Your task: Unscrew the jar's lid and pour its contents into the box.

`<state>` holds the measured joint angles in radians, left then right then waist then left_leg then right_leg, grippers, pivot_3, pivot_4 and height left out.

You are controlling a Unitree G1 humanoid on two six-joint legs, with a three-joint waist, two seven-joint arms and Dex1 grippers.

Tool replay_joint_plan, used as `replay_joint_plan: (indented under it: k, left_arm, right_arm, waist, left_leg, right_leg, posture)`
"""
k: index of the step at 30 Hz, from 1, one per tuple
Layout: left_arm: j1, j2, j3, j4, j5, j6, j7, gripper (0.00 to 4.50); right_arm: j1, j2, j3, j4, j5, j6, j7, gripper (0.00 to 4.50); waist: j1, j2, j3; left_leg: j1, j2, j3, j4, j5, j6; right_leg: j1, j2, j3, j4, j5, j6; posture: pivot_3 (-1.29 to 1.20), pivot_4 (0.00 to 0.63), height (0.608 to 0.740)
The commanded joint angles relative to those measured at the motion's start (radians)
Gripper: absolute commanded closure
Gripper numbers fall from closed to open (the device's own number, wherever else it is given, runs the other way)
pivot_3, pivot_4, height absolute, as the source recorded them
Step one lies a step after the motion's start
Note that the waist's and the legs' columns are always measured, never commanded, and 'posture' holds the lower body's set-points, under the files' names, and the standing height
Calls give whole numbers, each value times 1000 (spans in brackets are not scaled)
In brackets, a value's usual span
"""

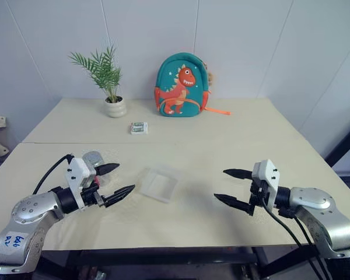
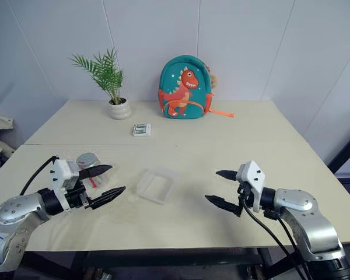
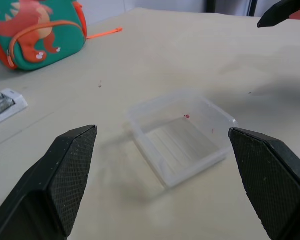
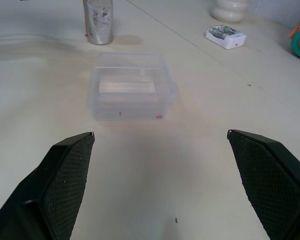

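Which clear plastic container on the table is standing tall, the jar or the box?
The jar, upright beside the left gripper; the box is a low, flat tray.

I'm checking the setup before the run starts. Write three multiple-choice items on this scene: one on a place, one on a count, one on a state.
1. Where is the box?
A. on the table, between the two grippers
B. beside the plant
C. on the backpack

2. How many grippers hold something?
A. two
B. one
C. none

3. What is the jar's state?
A. tipped over the box
B. upright on the table
C. lying on its side

Answers:
1 A, it lies between the left gripper and the right gripper.
2 C, both have jaws spread with nothing between.
3 B, it stands on the table beyond the box.
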<state>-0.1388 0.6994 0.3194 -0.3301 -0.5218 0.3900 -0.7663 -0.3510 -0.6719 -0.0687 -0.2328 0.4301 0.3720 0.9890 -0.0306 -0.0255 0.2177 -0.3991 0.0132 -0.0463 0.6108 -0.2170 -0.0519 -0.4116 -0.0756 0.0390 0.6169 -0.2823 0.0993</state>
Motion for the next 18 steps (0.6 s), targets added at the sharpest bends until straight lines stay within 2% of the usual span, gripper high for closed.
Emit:
replay_joint_plan:
  k: [1,7,12,15,18]
  left_arm:
    - [30,-4,69,-62,-31,1,32,16]
    - [191,-61,170,-134,-17,-12,109,16]
    - [302,-181,285,-182,13,-45,271,16]
    - [298,-253,322,-182,14,-61,369,16]
    - [273,-281,296,-145,30,-92,392,16]
  right_arm:
    - [-69,8,18,10,18,-14,26,0]
    - [-182,47,77,67,33,-12,86,0]
    - [-275,122,114,98,57,-1,107,0]
    - [-321,151,131,108,70,6,121,0]
    - [-350,172,144,113,68,8,121,0]
  waist:
    - [1,0,0]
    - [-1,0,0]
    - [1,0,0]
    - [6,-1,0]
    - [7,-2,-1]
  left_leg:
    - [0,0,0,0,0,0]
    - [0,1,1,0,-1,0]
    - [0,3,3,0,-3,0]
    - [0,2,3,1,-3,0]
    - [0,2,2,2,-3,0]
  right_leg:
    - [0,0,0,0,0,0]
    - [0,1,1,-1,0,0]
    - [-1,2,2,-2,0,0]
    - [0,2,2,-2,0,0]
    - [0,2,2,-2,1,1]
  posture:
    - [0,150,740]
    - [0,150,740]
    - [0,150,740]
    - [0,150,740]
    - [0,150,740]
